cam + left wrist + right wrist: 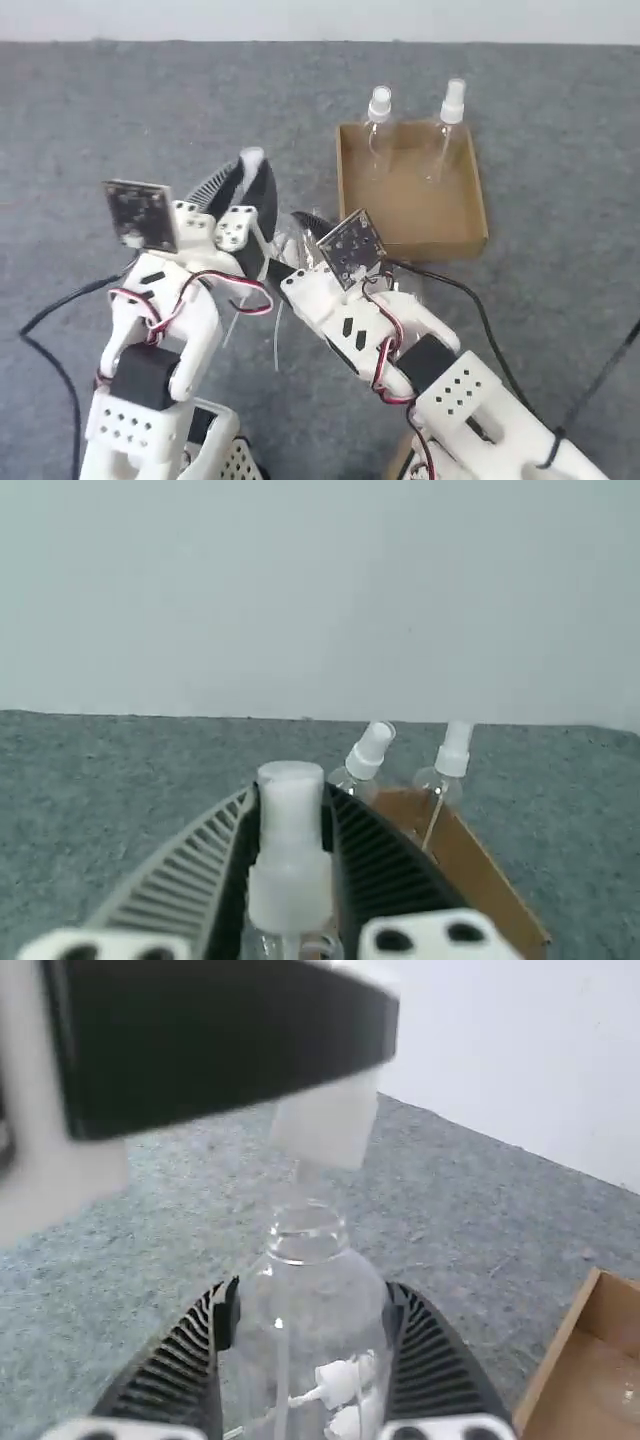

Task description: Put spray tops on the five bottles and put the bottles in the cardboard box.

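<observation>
Carpet [90,110], grey and coarse, covers the table under both my arms. Farthest left, my left gripper [290,792] is clenched on a white spray top [290,870], one ribbed finger pressed to each side of it and the cap end poking up past my fingertips. From my right wrist I see that top hanging just over the open neck of a clear bottle [300,1260], not seated on it. The bottle stands upright in my right gripper [308,1305], which grasps it round the shoulder with both fingers touching the plastic. Through the bottle's wall I make out a loose spray top [335,1390] lying on the carpet behind it, too blurred to say more. Further right lies the cardboard box [478,200], open side up and apart from both my grippers. Inside it, against the far wall, a first capped bottle [378,125] stands upright near the left corner, and a second capped bottle [448,120] stands upright near the right corner, the two side by side but not touching
</observation>
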